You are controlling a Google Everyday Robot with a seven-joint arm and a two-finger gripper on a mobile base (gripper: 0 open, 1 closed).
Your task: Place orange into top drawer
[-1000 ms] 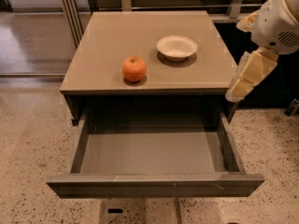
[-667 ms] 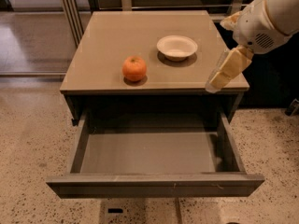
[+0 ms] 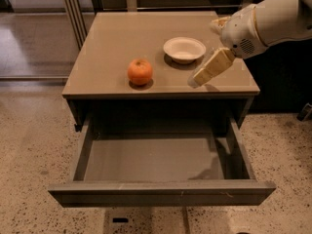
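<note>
On the counter (image 3: 122,38), the orange (image 3: 140,71) is sitting near the front edge, with the bowl (image 3: 184,49) at its 2 o'clock. My end effector (image 3: 200,78) is hovering over the counter's right front. The orange is lying at its 9 o'clock, well apart. My end effector's fingers are apart. The top drawer (image 3: 161,191) is standing open at the orange's 6 o'clock.
</note>
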